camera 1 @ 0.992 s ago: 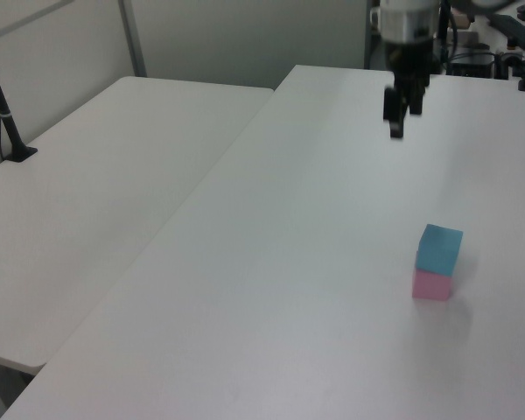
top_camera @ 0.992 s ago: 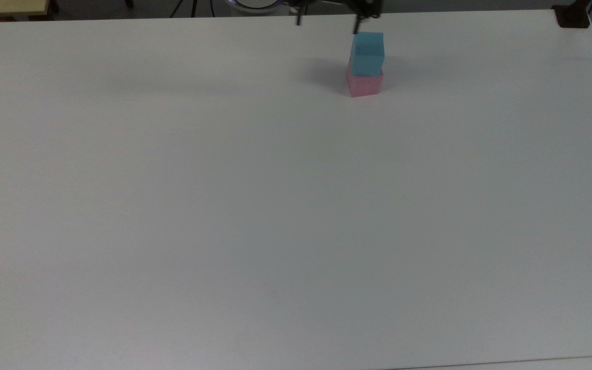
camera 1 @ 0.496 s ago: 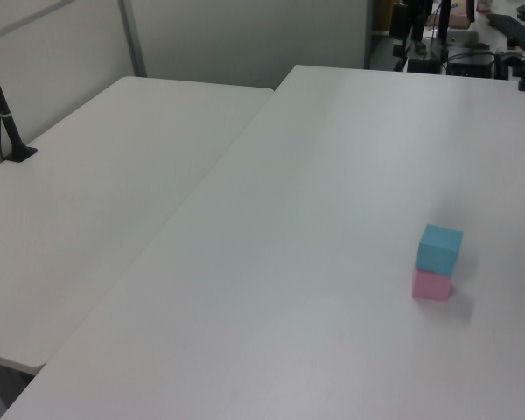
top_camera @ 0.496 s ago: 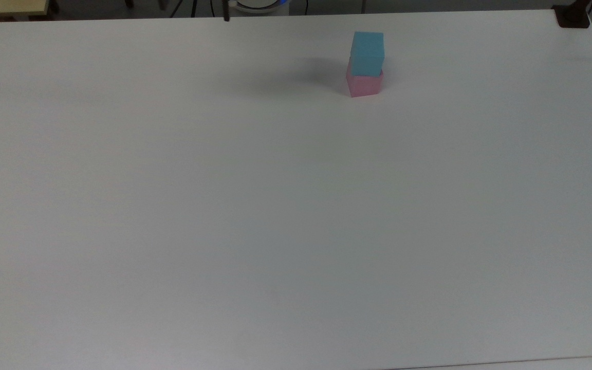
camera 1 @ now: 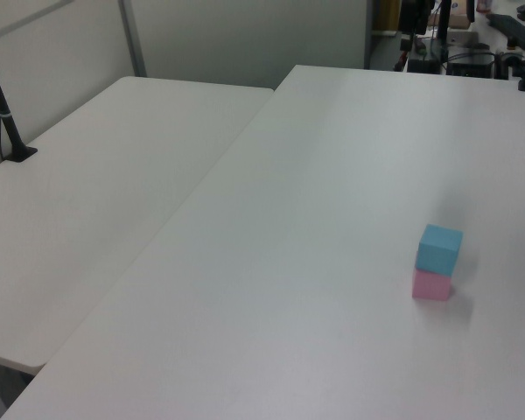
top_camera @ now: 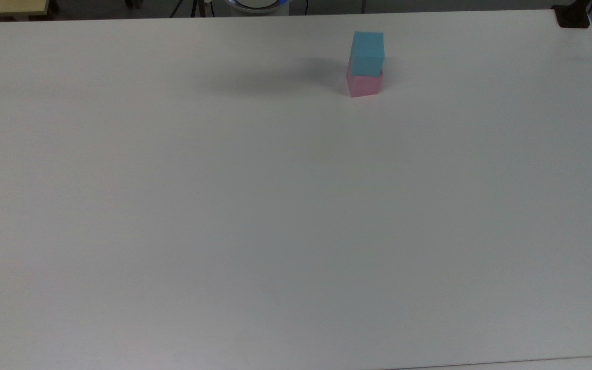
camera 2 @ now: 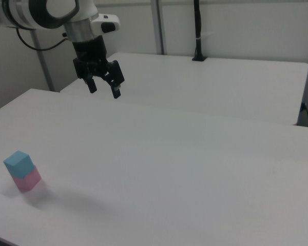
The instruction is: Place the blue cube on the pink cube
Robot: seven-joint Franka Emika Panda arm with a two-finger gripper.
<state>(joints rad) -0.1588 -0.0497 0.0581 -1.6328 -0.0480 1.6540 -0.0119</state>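
The blue cube (top_camera: 368, 51) rests on top of the pink cube (top_camera: 364, 85), slightly skewed, near the far edge of the white table (top_camera: 275, 205) in the top view. The same stack sits at the left view's right, blue cube (camera 1: 439, 248) over pink cube (camera 1: 431, 285), and at the right view's lower left, blue cube (camera 2: 18, 164) over pink cube (camera 2: 27, 180). In the right view my gripper (camera 2: 104, 89) hangs high above the table, well away from the stack. It is open with nothing between its fingers.
A second white table (camera 1: 96, 192) adjoins on the left view's left, with a black pole (camera 1: 4, 114) clamped to its edge. A black clamp (top_camera: 572, 18) sits at the far right corner in the top view. Equipment stands beyond the far edge (camera 1: 446, 44).
The gripper, which hung just beyond the stack one second ago, has risen and swung away to the top view's left, still in sight at the left view's top edge. The cubes stay stacked and still.
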